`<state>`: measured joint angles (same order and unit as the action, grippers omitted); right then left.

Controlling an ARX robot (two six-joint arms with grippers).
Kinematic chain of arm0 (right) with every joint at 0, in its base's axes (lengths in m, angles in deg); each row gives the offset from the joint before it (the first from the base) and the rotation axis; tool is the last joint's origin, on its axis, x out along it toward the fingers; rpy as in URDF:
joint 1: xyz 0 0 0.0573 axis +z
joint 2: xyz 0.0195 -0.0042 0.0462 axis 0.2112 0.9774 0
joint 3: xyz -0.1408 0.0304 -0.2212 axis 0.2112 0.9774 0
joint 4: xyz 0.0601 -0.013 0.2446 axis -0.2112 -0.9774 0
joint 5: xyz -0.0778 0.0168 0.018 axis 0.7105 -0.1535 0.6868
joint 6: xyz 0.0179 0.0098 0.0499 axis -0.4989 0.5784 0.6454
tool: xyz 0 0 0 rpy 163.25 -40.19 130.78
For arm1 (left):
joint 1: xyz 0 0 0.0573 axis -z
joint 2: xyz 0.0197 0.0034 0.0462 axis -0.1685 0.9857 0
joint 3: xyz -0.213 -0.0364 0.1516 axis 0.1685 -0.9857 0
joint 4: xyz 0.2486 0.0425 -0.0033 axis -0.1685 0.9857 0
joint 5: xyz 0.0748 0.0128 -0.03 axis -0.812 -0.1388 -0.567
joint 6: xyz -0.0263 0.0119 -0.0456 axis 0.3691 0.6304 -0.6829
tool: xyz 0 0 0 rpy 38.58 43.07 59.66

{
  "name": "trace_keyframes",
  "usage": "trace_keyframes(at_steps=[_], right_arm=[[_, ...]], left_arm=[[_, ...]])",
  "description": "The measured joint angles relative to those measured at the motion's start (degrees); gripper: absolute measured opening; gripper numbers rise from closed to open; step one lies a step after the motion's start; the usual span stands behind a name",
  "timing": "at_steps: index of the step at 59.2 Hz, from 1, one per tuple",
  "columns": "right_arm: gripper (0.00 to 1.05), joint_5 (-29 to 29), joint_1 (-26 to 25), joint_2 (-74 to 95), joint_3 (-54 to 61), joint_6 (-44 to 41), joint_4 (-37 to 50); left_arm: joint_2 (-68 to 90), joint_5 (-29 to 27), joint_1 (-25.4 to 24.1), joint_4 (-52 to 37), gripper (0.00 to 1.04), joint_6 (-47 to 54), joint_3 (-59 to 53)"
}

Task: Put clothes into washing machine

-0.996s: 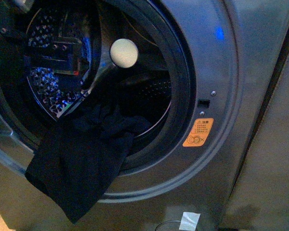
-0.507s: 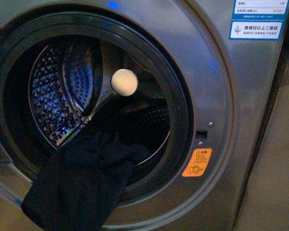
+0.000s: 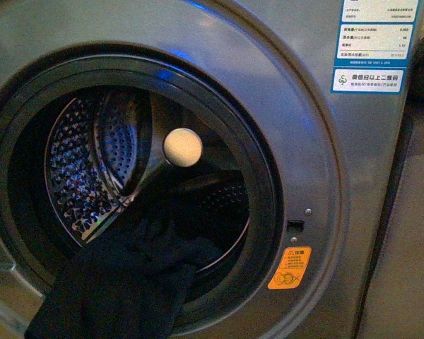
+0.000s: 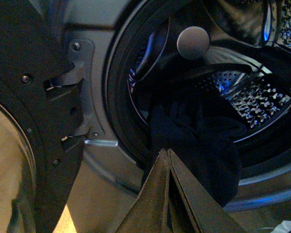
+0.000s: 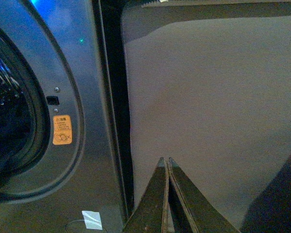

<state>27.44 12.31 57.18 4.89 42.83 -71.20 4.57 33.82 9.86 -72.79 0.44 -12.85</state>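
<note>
The grey washing machine (image 3: 318, 162) fills the front view, porthole open, steel drum (image 3: 92, 176) showing. The dark navy clothes (image 3: 120, 289) hang half out over the black porthole rim, part inside the drum, part draped down the front. Neither arm shows in the front view. In the left wrist view my left gripper (image 4: 165, 151) is shut and empty, just in front of the hanging clothes (image 4: 199, 141) at the rim. In the right wrist view my right gripper (image 5: 165, 160) is shut and empty, off to the machine's right before a grey panel, away from the orange sticker (image 5: 62, 129).
The open door (image 4: 24, 121) with its hinge stands beside the porthole in the left wrist view. A white round knob (image 3: 182, 147) sits inside the drum. Blue-white labels (image 3: 371, 46) are at the machine's upper right. A grey cabinet side (image 5: 208, 107) stands right of the machine.
The front view has shifted upward: the machine sits lower in frame and the labels have come in. The dark arm seen at the porthole a second ago is gone. The clothes hang as before.
</note>
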Motion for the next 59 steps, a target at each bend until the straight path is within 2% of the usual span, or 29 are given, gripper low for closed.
trace_keyframes(at_steps=[29,36,59], right_arm=[[0.02,0.0,0.0,0.0,0.0,0.0,0.0],[0.02,0.0,0.0,0.0,0.0,0.0,0.0],[0.02,0.0,0.0,0.0,0.0,0.0,0.0]], left_arm=[[-14.1,0.2,0.0,8.8,0.04,0.0,-5.3],[-15.7,0.2,0.0,8.1,0.04,0.0,-6.7],[-25.0,0.2,0.0,16.9,0.04,0.0,-6.7]])
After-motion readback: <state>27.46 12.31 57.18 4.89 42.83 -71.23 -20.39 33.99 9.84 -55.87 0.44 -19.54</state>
